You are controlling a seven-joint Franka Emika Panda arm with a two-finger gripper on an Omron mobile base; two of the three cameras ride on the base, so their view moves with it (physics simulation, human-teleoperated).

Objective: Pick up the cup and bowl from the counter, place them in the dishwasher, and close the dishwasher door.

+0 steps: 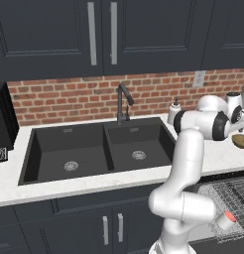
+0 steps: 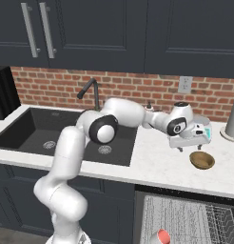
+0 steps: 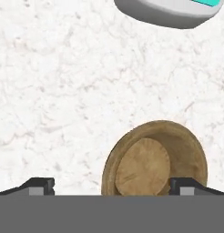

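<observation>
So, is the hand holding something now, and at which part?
Nothing is held. The hand is open above the counter, beside the bowl; its fingertips are spread and grip nothing.

Two rear base views over counter [image 1: 94,186]; close downward hand view.

- No legible text, brand or nr anywhere I look — nothing I can read.
- Black appliance [image 1: 4,116] at the far left of the counter [image 1: 94,181]: a pale patch low on its front, approx. where a label sits, but too small and blurred to read.
- Wall outlet [image 2: 185,84] on the brick: plain plate, no markings I can make out.
- Bowl [image 3: 155,159] under my pincer: bare wood grain, no stamp or label.
</observation>
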